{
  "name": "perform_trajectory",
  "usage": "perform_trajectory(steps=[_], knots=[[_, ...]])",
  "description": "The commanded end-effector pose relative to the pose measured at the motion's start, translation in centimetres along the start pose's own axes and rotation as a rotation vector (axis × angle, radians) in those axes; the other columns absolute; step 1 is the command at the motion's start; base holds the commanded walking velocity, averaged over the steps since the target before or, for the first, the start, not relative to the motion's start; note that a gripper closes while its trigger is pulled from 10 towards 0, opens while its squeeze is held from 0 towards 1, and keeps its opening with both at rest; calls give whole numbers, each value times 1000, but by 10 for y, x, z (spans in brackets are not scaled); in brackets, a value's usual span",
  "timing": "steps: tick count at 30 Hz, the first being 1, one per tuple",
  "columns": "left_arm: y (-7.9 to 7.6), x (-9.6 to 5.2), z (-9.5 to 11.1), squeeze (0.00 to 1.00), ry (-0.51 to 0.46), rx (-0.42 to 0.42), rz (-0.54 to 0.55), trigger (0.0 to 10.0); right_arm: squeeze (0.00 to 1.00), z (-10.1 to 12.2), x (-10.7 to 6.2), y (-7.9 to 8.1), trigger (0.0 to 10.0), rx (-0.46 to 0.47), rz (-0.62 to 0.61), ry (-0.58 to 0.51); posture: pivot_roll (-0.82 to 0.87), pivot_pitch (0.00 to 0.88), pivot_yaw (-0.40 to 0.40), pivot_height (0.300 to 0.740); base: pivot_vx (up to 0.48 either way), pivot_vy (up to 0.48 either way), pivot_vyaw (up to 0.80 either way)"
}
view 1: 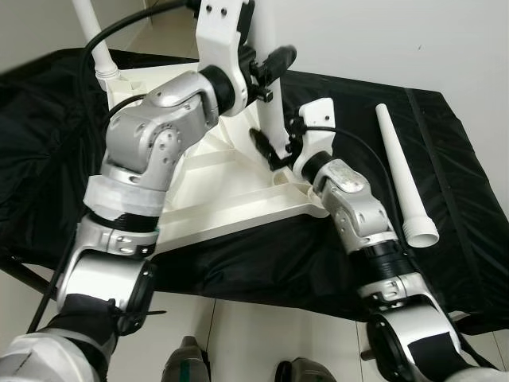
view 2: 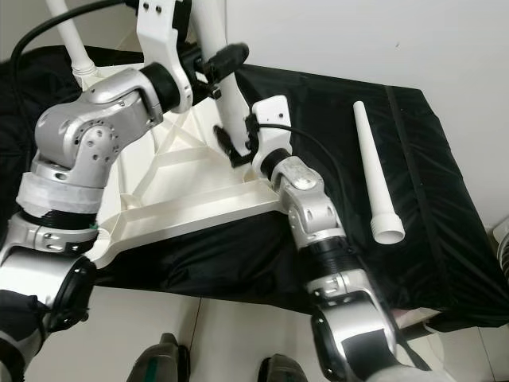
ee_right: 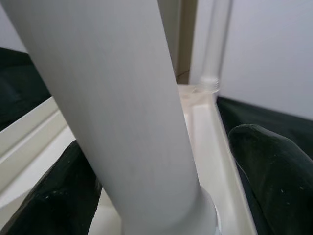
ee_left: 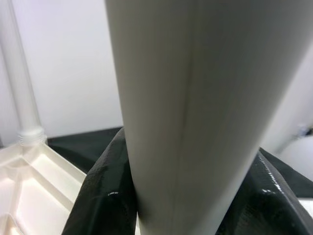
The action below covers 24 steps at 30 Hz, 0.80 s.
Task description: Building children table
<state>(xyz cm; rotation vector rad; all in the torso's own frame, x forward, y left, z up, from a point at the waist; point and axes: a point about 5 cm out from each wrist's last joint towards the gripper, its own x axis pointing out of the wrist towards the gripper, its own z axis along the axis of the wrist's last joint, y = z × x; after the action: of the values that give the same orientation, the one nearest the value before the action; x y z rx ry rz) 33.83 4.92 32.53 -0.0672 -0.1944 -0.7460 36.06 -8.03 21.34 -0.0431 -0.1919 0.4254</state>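
The white tabletop (view 1: 231, 199) lies upside down on a black cloth (view 1: 445, 159), its near corner close to the cloth's front edge; an upright leg (view 2: 227, 95) stands in that corner; the left gripper (view 1: 266, 68) is clenched on the leg high up; the right gripper (view 1: 278, 151) straddles its base, fingers (ee_right: 274, 171) apart from it on one side; a loose leg (view 1: 406, 183) lies on open cloth to the right; another leg (view 1: 95, 40) stands at the far corner.
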Motion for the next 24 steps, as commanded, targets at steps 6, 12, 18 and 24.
perform_trajectory(steps=[6,12,18,24], knots=[[-13,10,8,0,-25,48,66,10000,0,7,4,-15,10000,-20,-232,-38,76,0,-23,740,0,0,0],[-17,15,11,0,-28,49,76,10000,0,7,5,-12,10000,-79,-247,-50,74,0,-16,740,0,0,0],[-20,18,11,0,-25,65,76,10000,0,8,6,-9,10000,-109,-253,-58,66,9,-8,740,0,0,0],[-21,20,11,0,-24,77,84,10000,0,7,7,3,10000,-261,-215,-70,63,18,-5,740,0,0,0]])
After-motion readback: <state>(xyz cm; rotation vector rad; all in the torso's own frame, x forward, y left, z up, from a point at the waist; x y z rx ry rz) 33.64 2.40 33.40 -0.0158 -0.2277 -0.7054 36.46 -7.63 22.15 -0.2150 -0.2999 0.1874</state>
